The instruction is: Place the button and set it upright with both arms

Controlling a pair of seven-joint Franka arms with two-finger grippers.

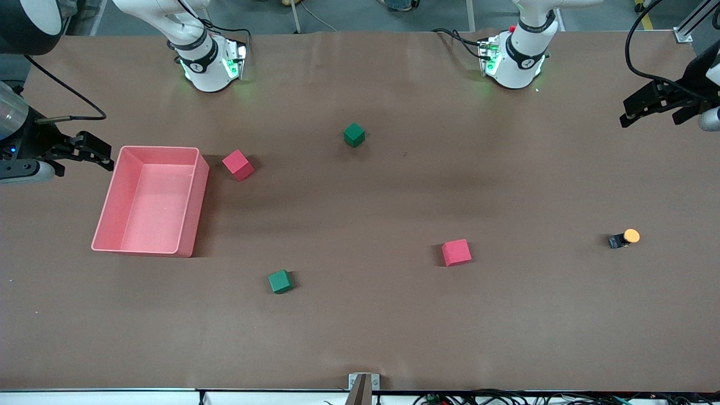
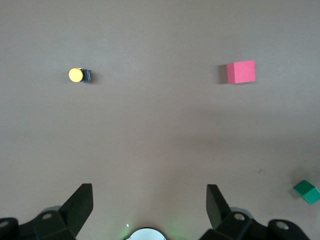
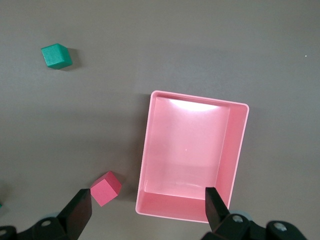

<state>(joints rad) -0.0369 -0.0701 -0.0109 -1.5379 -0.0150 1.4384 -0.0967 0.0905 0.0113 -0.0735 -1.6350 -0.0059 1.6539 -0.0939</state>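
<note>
From the front, the button (image 1: 624, 238) lies on its side near the left arm's end of the table, both arms partly cut off. Left wrist view: left gripper (image 2: 149, 202) spread wide, empty. Right wrist view: right gripper (image 3: 148, 206) spread wide over a pink tray (image 3: 235, 150), its fingertips in view.

A brown table (image 1: 360, 315) carries a pink bin (image 1: 147, 247) toward the right arm's end, open side up and holding nothing. Just beside the bin's corner farthest from the front camera sits a red cube (image 1: 238, 165), apart from the wall. A green cube (image 1: 354, 135) rests near the middle of the table, farther from the front camera than the others. A second green cube (image 1: 280, 281) lies nearest the front camera (slightly turned on its spot). A second red cube (image 1: 456, 252) sits toward the left arm's end, well apart from the rest.
</note>
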